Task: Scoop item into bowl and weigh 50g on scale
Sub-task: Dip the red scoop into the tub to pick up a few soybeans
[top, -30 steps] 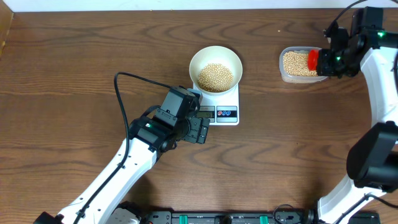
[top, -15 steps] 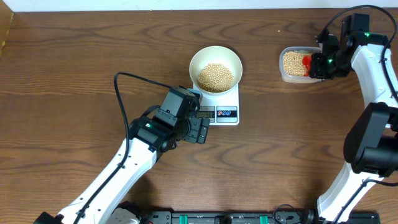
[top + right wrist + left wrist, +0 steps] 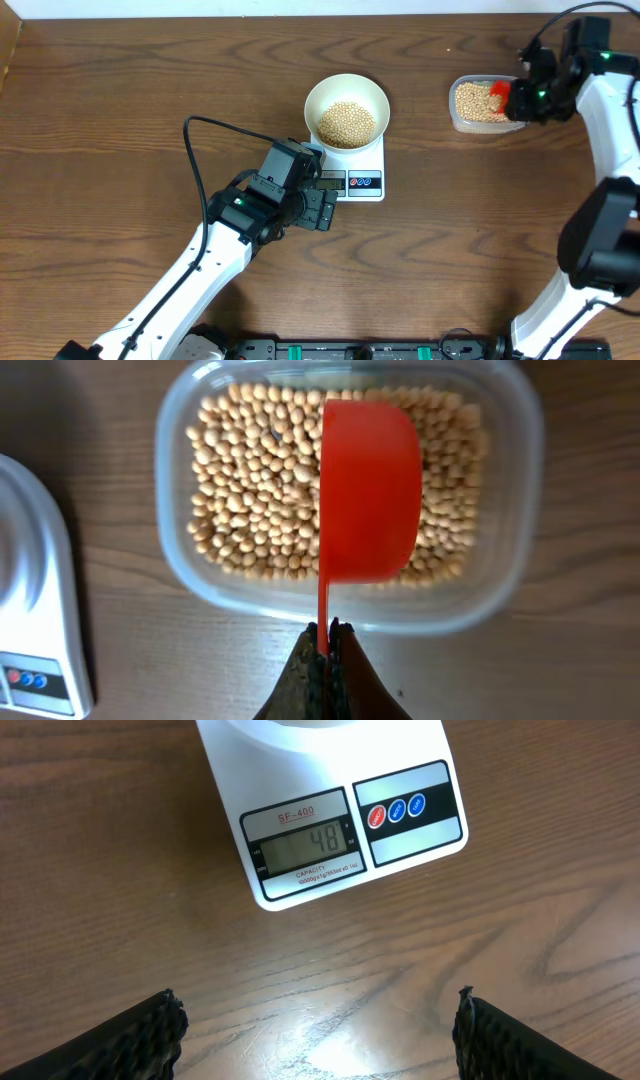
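The white bowl (image 3: 346,111) holds tan beans (image 3: 346,122) and stands on the white scale (image 3: 362,182). In the left wrist view the scale's display (image 3: 303,844) reads 48. My left gripper (image 3: 318,1035) is open and empty, just in front of the scale (image 3: 330,820). My right gripper (image 3: 326,635) is shut on the handle of a red scoop (image 3: 368,490), held over the clear container of beans (image 3: 250,480). The scoop (image 3: 498,96) also shows in the overhead view.
The clear plastic container (image 3: 460,120) stands at the far right of the wooden table, about a hand's width right of the bowl. A black cable (image 3: 200,150) loops from the left arm. The scale's edge (image 3: 30,590) shows left in the right wrist view.
My right arm has shifted over the container, moving the red scoop left and then back right. The left arm, bowl and scale have not moved.
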Tool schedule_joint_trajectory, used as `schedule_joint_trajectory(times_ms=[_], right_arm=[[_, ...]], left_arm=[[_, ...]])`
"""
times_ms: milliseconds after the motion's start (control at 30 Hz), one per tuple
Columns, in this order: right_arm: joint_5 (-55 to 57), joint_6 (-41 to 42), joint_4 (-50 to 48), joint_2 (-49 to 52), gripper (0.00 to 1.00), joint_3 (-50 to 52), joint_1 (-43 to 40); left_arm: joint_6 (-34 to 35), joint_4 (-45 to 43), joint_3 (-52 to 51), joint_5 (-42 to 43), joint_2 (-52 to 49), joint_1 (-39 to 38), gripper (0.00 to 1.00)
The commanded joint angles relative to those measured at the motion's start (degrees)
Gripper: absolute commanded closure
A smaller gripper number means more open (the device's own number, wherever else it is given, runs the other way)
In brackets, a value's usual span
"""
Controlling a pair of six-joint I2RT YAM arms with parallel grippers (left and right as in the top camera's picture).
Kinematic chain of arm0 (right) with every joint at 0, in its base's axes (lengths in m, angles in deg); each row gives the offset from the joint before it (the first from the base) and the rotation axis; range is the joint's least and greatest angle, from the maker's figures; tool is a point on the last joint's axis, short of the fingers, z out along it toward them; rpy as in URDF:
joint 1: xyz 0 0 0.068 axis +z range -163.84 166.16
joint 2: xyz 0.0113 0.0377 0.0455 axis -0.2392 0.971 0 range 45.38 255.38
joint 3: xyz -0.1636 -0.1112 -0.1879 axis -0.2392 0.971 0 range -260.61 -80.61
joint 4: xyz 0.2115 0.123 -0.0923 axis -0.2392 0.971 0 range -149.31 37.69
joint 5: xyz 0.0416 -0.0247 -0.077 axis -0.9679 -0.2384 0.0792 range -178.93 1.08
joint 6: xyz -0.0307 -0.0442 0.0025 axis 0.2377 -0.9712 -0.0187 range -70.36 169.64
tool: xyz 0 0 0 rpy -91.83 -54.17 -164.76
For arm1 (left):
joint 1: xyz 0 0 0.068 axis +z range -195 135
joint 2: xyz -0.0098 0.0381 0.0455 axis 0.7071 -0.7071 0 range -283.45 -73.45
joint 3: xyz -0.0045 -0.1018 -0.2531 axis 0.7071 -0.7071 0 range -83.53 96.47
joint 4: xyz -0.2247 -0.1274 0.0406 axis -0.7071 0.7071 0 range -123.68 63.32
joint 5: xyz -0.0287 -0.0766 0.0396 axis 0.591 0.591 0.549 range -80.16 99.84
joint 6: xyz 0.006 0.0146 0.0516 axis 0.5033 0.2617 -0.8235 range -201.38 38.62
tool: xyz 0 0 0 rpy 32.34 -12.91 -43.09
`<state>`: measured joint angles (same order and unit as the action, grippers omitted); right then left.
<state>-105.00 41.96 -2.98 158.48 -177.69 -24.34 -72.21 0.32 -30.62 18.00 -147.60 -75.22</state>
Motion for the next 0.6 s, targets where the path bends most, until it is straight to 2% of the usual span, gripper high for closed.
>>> schedule_joint_trajectory(times_ms=[0, 200, 567], right_arm=[[-1.0, 0.8, 0.7, -3.5, 0.99, -0.7, -0.3], [-1.9, 0.8, 2.2, -3.5, 0.99, -0.7, -0.3], [-15.9, 0.3, 2.4, -3.5, 0.99, -0.7, -2.0]], left_arm=[[-0.1, 0.0, -0.1, -1.0, -0.3, -0.1, 0.12], [-0.1, 0.0, -0.1, -0.9, -0.3, -0.1, 0.12], [-0.1, 0.0, -0.1, -1.0, -0.3, -0.1, 0.12]])
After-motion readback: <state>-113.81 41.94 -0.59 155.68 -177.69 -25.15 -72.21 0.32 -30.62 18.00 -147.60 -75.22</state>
